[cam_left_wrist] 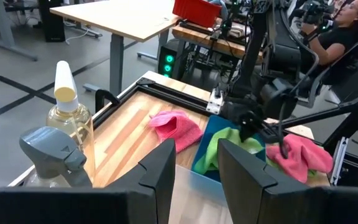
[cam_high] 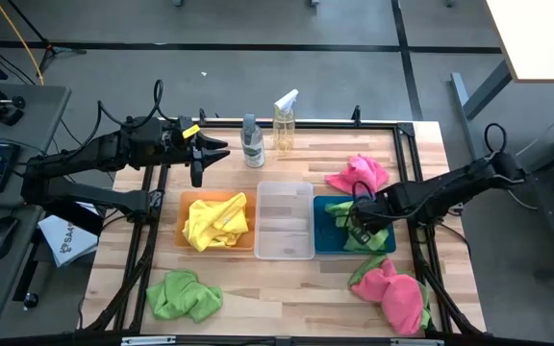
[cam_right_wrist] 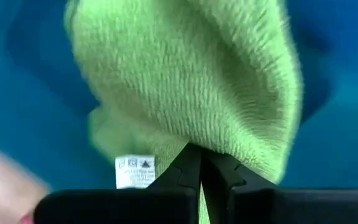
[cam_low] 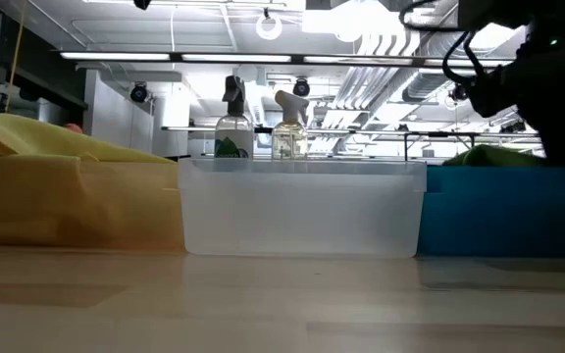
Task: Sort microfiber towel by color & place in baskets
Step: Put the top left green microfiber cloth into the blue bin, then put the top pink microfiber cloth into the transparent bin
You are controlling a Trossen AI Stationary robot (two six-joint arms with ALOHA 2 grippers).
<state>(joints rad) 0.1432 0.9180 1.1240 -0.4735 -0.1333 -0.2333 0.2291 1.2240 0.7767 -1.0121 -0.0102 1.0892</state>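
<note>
My right gripper (cam_high: 359,227) is in the teal bin (cam_high: 327,207) and is shut on a lime green towel (cam_right_wrist: 185,81). That towel also shows in the left wrist view (cam_left_wrist: 225,146), and its top shows above the bin's rim in the low view (cam_low: 488,155). A yellow towel (cam_high: 215,223) lies in the orange bin (cam_high: 187,200). The clear bin (cam_high: 285,219) stands between the other two. On the bare table lie another green towel (cam_high: 183,295) and two pink towels (cam_high: 359,175) (cam_high: 392,290). My left gripper (cam_high: 200,156) is open and hovers behind the orange bin. My right gripper pinches a bunched fold of the green towel (cam_right_wrist: 219,146) between its two fingertips, coming from above and pointing down. The cloth lies bunched around the fingers in the teal bin. I cannot tell how many layers it holds.
Two spray bottles (cam_high: 252,141) (cam_high: 285,120) stand upright near the far edge, close to my left gripper. A black frame (cam_high: 404,130) rims the table. A person (cam_left_wrist: 344,31) sits beyond the table's right side. Bare wood lies in front of the bins.
</note>
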